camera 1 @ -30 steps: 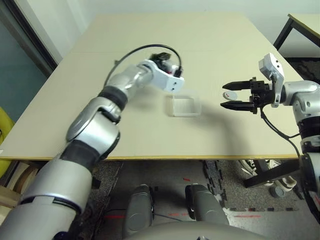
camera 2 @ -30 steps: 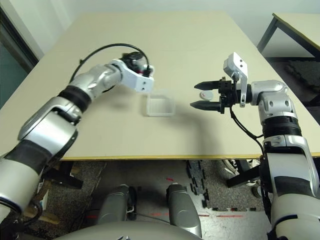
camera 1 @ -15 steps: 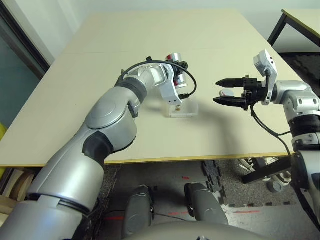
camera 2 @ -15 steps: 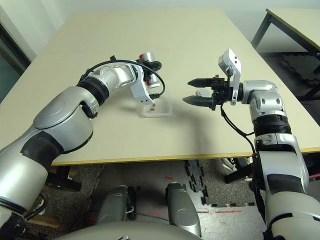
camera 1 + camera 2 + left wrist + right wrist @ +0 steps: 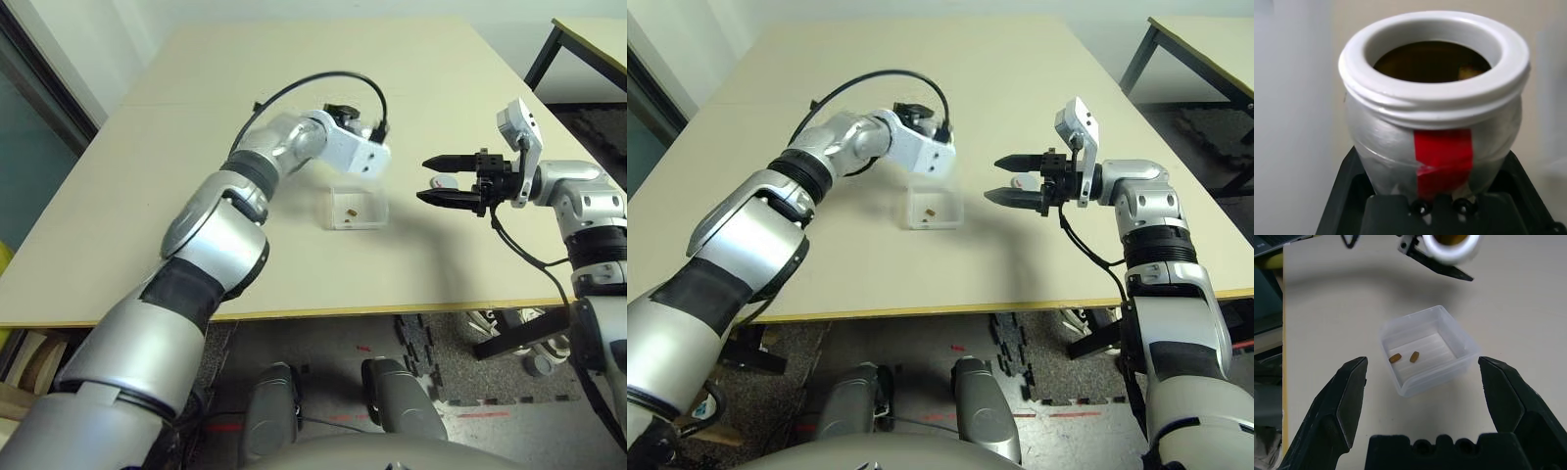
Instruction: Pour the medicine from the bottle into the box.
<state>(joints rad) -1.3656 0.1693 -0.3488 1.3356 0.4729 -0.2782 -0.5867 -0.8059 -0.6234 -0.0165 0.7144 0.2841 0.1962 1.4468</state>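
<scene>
**Two pills in the box, at least one more in the bottle**

We judge ourselves to be in the pouring step, partway through. Our left hand (image 5: 1432,164) pinches the bottle (image 5: 1388,139) around its body, its uncapped mouth (image 5: 1435,103) free; the left arm reaches to the upper middle of the left eye frame, close to the box (image 5: 359,227), which sits on the tabletop (image 5: 245,279) near the frame's centre. Two brown pills (image 5: 1414,357) lie inside the box, apart, and another pill (image 5: 1466,73) seems to show within the bottle. Our right hand (image 5: 422,178) is spread and empty, right of centre.

If more medicine is wanted, the next move calls for bringing the mouth over the box and tipping gently; too quick a tip could send pills past the low walls.
</scene>
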